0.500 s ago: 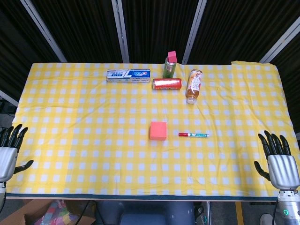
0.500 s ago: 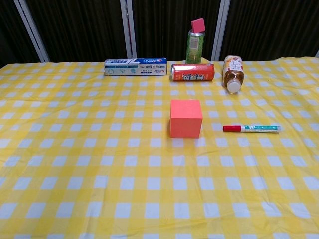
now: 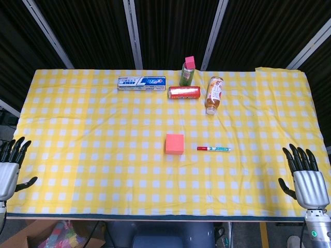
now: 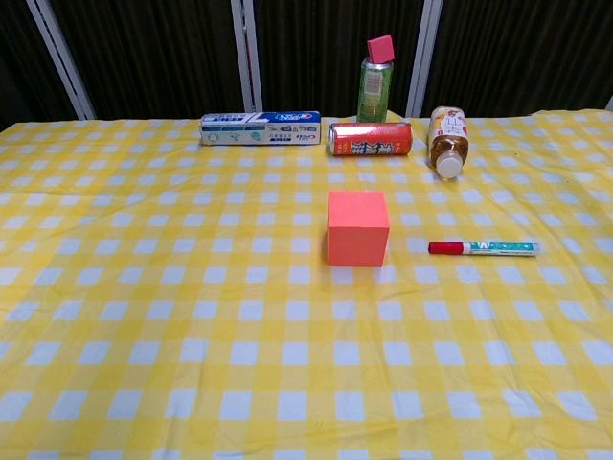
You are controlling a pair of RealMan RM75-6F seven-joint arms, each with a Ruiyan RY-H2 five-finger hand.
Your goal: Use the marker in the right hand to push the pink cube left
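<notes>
Marker [image 3: 213, 149]: flat on counter, frame centre, red cap toward pink cube [image 3: 175, 144], just beside it on the right. Right hand [image 3: 307, 182]: lower right corner, empty, fingers spread. Advice: grip marker mid-barrel, keep it level, push cube's right face.

Pink cube [image 4: 357, 228], red-capped marker [image 4: 482, 248] lying right

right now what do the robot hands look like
Each robot hand is the same design: the left robot hand and right robot hand have ribbed silver metal backs with black fingers and thumbs. Below the right one sits a silver wrist cuff with a small green-lit ring. Black cables but no sleeves show.
</notes>
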